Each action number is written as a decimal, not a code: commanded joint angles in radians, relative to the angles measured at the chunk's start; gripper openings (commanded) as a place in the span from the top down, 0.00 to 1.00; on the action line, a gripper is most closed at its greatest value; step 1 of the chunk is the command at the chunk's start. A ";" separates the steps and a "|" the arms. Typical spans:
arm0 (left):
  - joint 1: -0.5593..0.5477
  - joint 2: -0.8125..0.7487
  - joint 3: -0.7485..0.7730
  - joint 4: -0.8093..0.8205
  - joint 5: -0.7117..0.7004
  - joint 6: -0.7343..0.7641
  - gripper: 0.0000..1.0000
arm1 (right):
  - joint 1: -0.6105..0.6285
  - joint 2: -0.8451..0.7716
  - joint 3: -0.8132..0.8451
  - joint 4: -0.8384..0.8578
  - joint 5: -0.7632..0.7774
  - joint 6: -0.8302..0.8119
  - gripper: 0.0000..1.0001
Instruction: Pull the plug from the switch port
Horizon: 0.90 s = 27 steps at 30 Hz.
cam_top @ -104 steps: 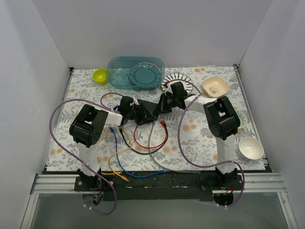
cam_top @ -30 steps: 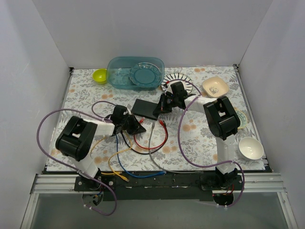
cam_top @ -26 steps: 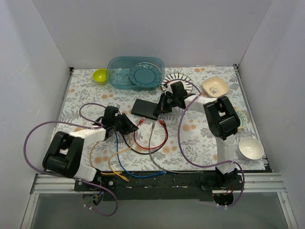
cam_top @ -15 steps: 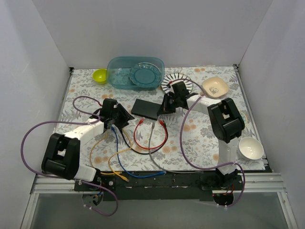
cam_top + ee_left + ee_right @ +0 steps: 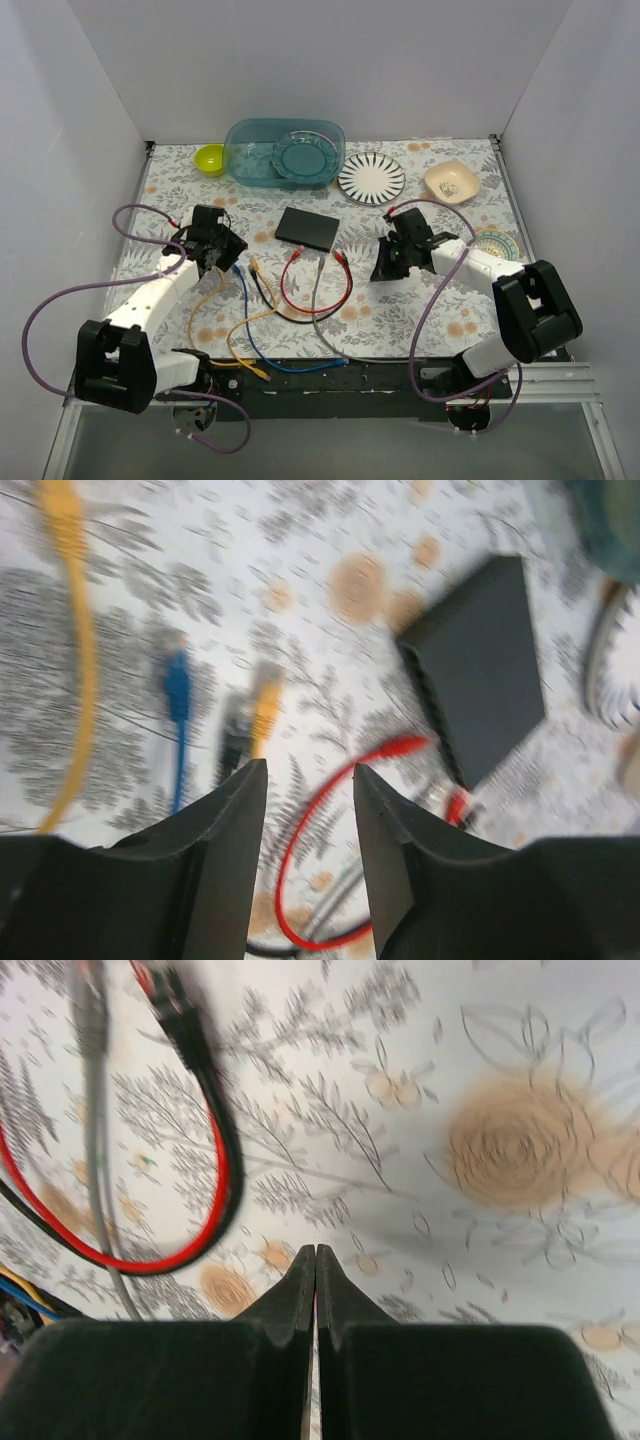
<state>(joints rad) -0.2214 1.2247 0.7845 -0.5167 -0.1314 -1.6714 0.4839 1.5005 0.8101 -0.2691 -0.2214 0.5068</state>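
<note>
Top external view: I work on a table under a floral cloth [image 5: 400, 312], boxed in by plain white walls [image 5: 320, 60] at the back and both sides. Along the far edge sit a teal tub [image 5: 248, 150] with a blue plate [image 5: 300, 156] in it, a yellow-green bowl [image 5: 209, 158], a striped plate [image 5: 371, 178] and a beige dish [image 5: 450, 181]. The switch [image 5: 308, 229] lies flat near the middle of the cloth. A fan of loose cables spreads from its near edge toward my bases, among them a red cable [image 5: 349, 283]. My left wrist camera sees a blue plug [image 5: 178, 690] and a yellow plug [image 5: 265, 710] lying on the cloth, apart from the switch. Whether the red plug end touches the switch is too blurred to tell.

My left pincer [image 5: 307, 780] has its fingers spread, with nothing between them. My right pincer [image 5: 315, 1255] is pressed closed on nothing, low over bare cloth.

A few seconds ago both pincers were at the switch, which sat tipped. Since then each arm has drawn back to its own side, the switch has settled flat, and the striped plate is uncovered.
</note>
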 commanded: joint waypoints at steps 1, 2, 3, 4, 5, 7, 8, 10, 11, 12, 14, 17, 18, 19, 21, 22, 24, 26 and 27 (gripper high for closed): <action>-0.163 -0.091 -0.027 0.241 0.242 -0.030 0.61 | -0.004 -0.103 -0.063 -0.024 0.033 -0.028 0.98; -0.223 -0.085 -0.012 0.289 0.262 -0.048 0.62 | -0.002 -0.136 -0.060 -0.027 0.045 -0.028 0.98; -0.280 -0.038 0.008 0.325 0.269 -0.048 0.62 | -0.002 -0.152 -0.055 -0.048 0.050 -0.028 0.98; -0.386 0.008 0.040 0.357 0.282 -0.045 0.62 | -0.002 -0.163 -0.043 -0.059 0.054 -0.028 0.98; -0.438 0.053 0.102 0.366 0.294 -0.021 0.62 | 0.001 -0.190 -0.042 -0.067 0.060 -0.025 0.98; -0.591 0.197 0.166 0.374 0.320 0.019 0.62 | 0.010 -0.216 -0.037 -0.085 0.068 -0.013 0.98; -0.631 0.237 0.192 0.376 0.320 0.035 0.63 | 0.012 -0.238 -0.035 -0.091 0.068 -0.011 0.98; -0.735 0.355 0.243 0.380 0.332 0.061 0.63 | 0.013 -0.256 -0.031 -0.110 0.080 -0.011 0.98; -0.755 0.395 0.252 0.383 0.346 0.068 0.63 | 0.013 -0.272 -0.028 -0.113 0.092 -0.014 0.98; -0.772 0.426 0.259 0.383 0.358 0.081 0.64 | 0.015 -0.278 -0.029 -0.117 0.097 -0.014 0.98; -0.791 0.493 0.245 0.394 0.371 0.078 0.65 | 0.015 -0.293 -0.032 -0.117 0.106 -0.014 0.98; -0.791 0.548 0.214 0.409 0.374 0.068 0.67 | 0.015 -0.318 -0.032 -0.125 0.106 -0.016 0.98; -0.792 0.565 0.216 0.384 0.372 0.068 0.68 | 0.013 -0.325 -0.034 -0.128 0.109 -0.014 0.98; -0.791 0.582 0.226 0.359 0.348 0.059 0.69 | 0.013 -0.339 -0.032 -0.136 0.113 -0.014 0.98; -0.788 0.634 0.249 0.286 0.291 0.032 0.71 | 0.012 -0.350 -0.032 -0.143 0.123 -0.019 0.98; -0.786 0.651 0.280 0.164 0.214 -0.009 0.74 | 0.013 -0.359 -0.032 -0.145 0.125 -0.021 0.98; -0.761 0.676 0.289 0.059 0.165 -0.054 0.79 | 0.012 -0.368 -0.028 -0.154 0.125 -0.024 0.98; -0.737 0.665 0.262 -0.052 0.103 -0.105 0.91 | 0.013 -0.378 -0.028 -0.157 0.126 -0.025 0.99; -0.727 0.650 0.246 -0.089 0.076 -0.120 0.95 | 0.013 -0.381 -0.028 -0.157 0.126 -0.025 0.98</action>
<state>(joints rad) -0.9977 1.8614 1.0832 -0.2882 0.1699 -1.7081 0.4938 1.1503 0.7452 -0.4141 -0.1108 0.4934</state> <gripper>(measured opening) 0.135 0.023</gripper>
